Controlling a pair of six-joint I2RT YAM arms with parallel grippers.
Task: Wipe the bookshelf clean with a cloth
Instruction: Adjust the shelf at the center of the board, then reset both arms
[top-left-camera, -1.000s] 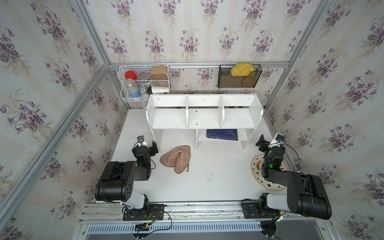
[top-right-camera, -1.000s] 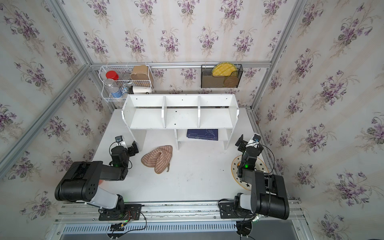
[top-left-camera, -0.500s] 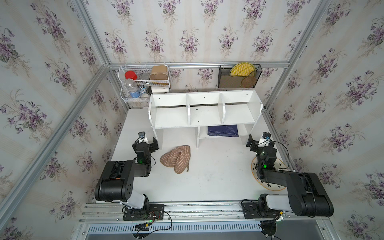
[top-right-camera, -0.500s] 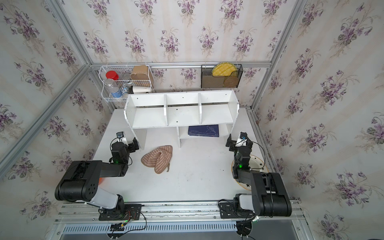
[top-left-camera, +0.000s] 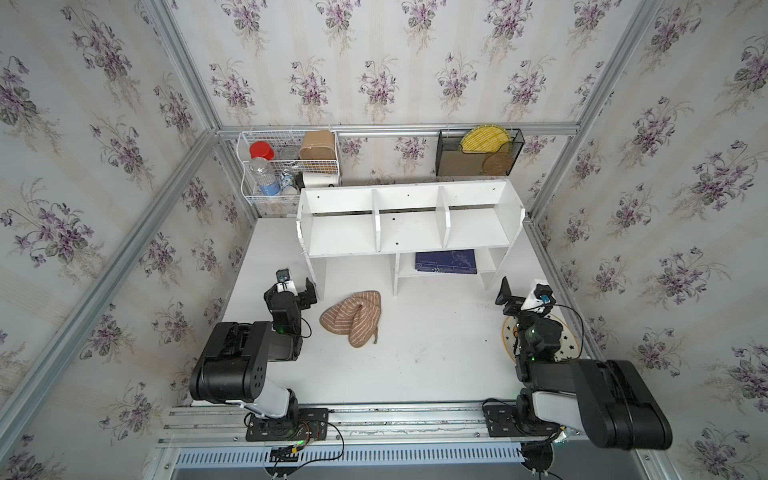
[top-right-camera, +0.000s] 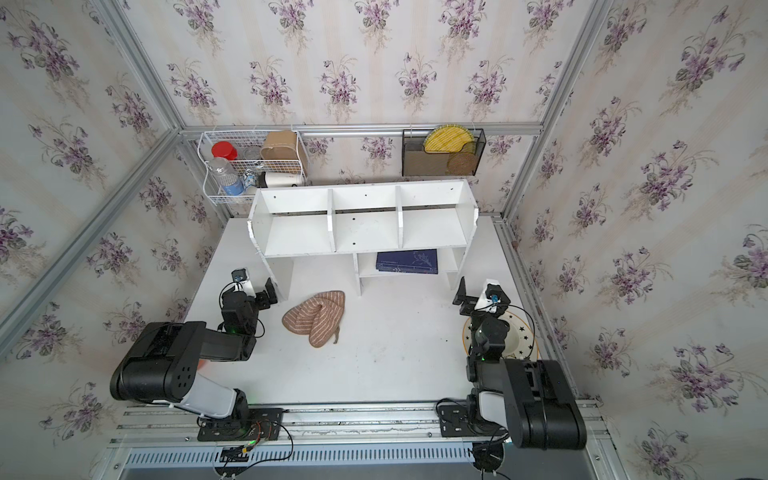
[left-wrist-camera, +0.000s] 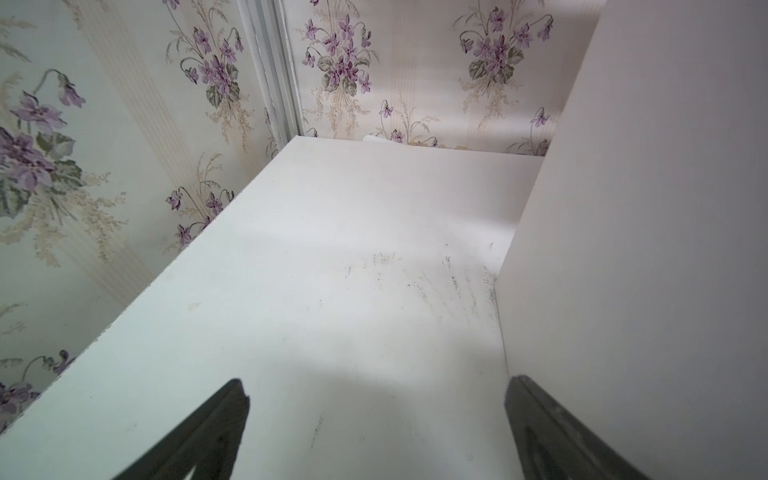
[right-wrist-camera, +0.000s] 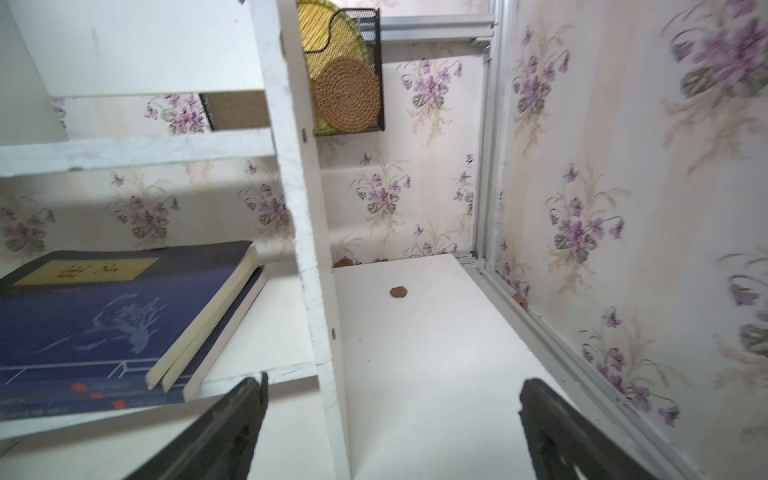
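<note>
Both top views: one bookshelf (top-left-camera: 409, 230), one cloth (top-left-camera: 353, 318), left hand (top-left-camera: 296, 289), right hand (top-left-camera: 521, 296), each spread, empty.

White table (top-left-camera: 436, 357) carries the bookshelf (top-left-camera: 409, 235) at back; cloth (top-left-camera: 353, 316) before it; starred plate (top-right-camera: 521, 337) right

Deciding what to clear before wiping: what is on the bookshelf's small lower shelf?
Stacked dark blue books lie flat there. From above, the bookshelf's upper board covers their rear.

— What about the plate (top-left-camera: 570, 343)?
— Mostly hidden beneath the right arm (top-left-camera: 538, 336) in both top views.
— And the book (top-left-camera: 445, 262)?
— The bookshelf (top-left-camera: 409, 237) covers its far edge there; the right wrist view crops it, label lettering unreadable.
</note>
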